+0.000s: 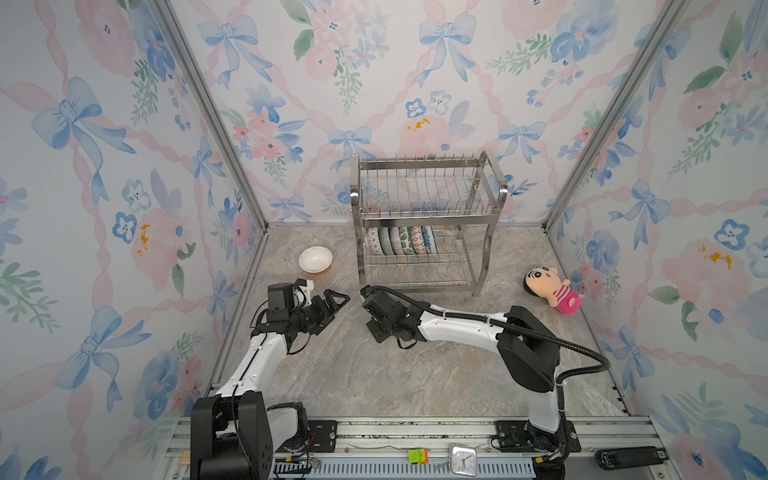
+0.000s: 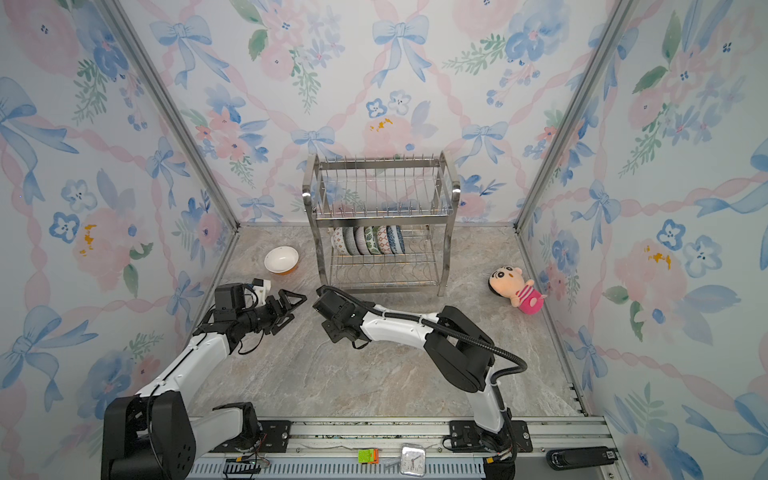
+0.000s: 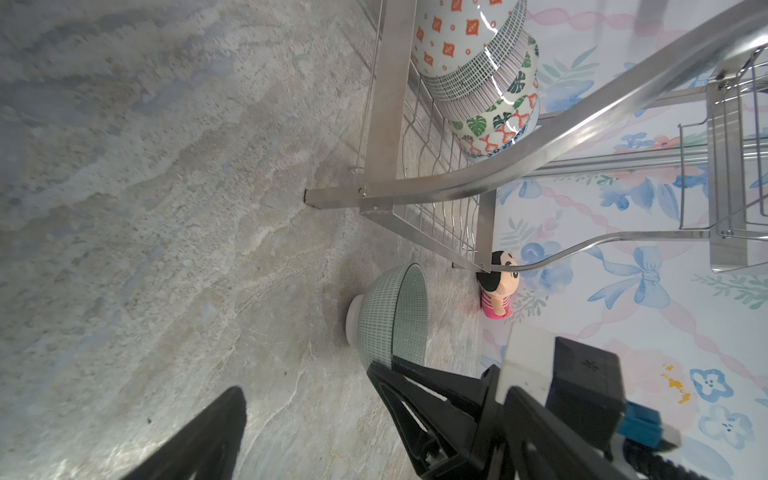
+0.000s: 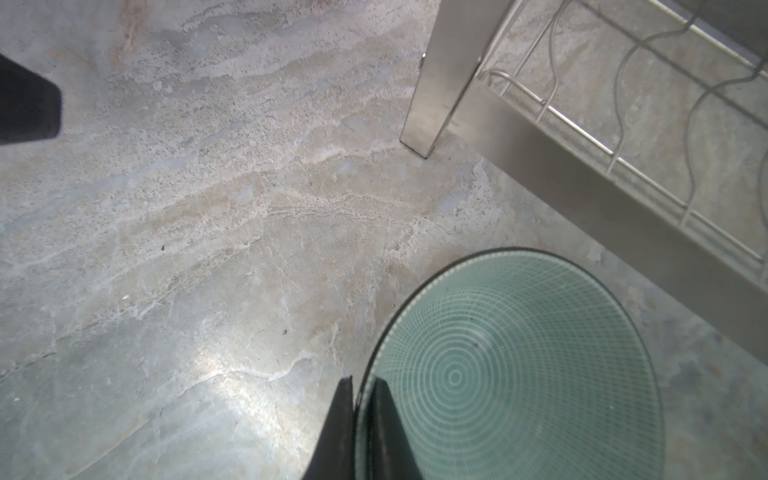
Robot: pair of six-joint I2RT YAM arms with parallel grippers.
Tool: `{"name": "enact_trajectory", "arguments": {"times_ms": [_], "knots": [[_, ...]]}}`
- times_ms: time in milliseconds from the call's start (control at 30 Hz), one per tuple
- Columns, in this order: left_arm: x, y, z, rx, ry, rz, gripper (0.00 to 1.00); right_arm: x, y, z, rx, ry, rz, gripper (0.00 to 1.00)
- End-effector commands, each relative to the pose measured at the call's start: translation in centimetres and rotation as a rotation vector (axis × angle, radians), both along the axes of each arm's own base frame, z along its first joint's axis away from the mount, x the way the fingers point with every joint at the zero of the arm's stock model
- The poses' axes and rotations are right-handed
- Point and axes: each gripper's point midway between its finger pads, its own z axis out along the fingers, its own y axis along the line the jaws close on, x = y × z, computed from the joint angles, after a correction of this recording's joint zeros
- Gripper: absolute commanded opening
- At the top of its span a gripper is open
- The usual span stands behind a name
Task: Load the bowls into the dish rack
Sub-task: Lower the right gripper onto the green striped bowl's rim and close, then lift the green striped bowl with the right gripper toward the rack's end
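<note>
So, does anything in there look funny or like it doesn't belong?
Yes, the doll. It lies flopped over to the right of the rack, and it is a toy, not a dish. The bowls in the rack stand in a neat row. Nothing looks spilled or broken.

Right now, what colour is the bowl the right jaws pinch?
Pale green bowl with fine white rings; right wrist view shows best.

Your black left gripper (image 1: 334, 300) gapes toward 2 o'clock; your black right gripper (image 4: 363, 382), reaching toward 10 o'clock, pinches a pale green ceramic bowl (image 4: 519, 365).
</note>
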Motion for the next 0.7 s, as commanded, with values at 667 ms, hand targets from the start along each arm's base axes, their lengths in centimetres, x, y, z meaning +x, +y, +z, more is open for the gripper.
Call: {"name": "enact_trajectory", "arguments": {"times_ms": [667], "knots": [[0.1, -1.1, 1.7, 0.054, -0.045, -0.041, 0.98, -0.5, -7.0, 4.7, 0.167, 0.02, -0.089, 0.0]]}}
